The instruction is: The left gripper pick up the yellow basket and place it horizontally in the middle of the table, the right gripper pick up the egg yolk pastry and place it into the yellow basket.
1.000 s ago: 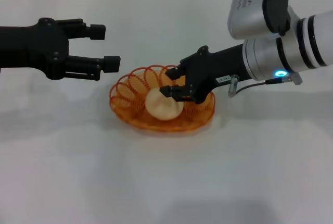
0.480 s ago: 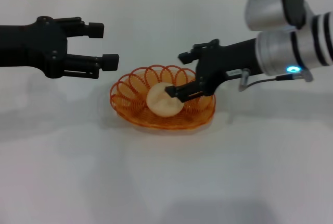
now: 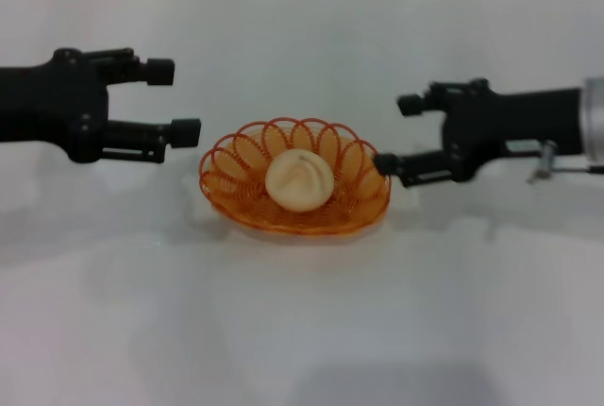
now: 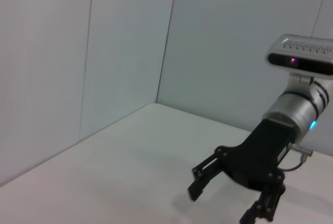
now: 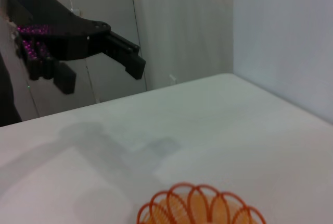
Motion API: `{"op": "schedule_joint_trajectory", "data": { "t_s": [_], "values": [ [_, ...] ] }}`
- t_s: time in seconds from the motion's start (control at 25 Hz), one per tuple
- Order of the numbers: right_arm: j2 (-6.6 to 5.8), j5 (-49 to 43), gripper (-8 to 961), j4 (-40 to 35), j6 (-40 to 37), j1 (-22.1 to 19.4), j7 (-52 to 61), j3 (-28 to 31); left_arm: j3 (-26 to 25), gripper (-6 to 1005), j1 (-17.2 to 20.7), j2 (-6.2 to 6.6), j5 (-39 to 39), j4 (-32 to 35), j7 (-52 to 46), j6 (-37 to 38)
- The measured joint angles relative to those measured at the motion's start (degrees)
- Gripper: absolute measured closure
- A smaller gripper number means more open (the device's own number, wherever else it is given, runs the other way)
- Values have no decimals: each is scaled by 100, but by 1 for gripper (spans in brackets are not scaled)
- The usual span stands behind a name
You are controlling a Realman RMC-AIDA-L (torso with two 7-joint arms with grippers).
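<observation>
The small cream-beige dome-shaped egg yolk pastry (image 3: pixel 299 180) sits inside the oval orange-yellow wire basket (image 3: pixel 236 200) lying lengthwise mid-table, between the black left gripper (image 3: pixel 171 100) and black right gripper (image 3: pixel 397 134), both spread wide and empty, right one nearer.

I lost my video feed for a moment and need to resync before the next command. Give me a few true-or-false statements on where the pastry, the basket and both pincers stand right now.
1. The small round cream-beige pastry lies inside the oval orange-yellow wire basket. True.
2. The right pincer grips the pastry. False: it is open and empty, beside the basket's right end.
3. The left pincer is open and holds nothing. True.
4. The basket hangs in the air from the left pincer. False: it rests on the plain white table, apart from that pincer.
5. The basket lies tipped on its side. False: it sits upright, opening upward, with the pastry in it.
</observation>
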Motion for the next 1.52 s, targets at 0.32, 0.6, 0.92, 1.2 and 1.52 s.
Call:
{"op": "schedule_joint_trajectory", "data": {
  "t_s": [0.32,0.6,0.92,1.2,1.52],
  "values": [
    [-25,-42,91,48,-610,-422,-248,502,0,111,55,92,287,-460,379,39],
    [-18,-51,94,94,-676,-409,-346,446,26,111,57,114,331,-763,697,51],
    [-20,-55,94,61,-753,-395,-350,436,28,112,67,89,414,-783,779,123],
    [-20,-56,94,48,-791,-398,-352,431,8,111,14,88,347,-758,750,236],
    [-20,-55,94,37,-825,-398,-352,429,8,112,-11,79,290,-750,740,261]
  ]
}}
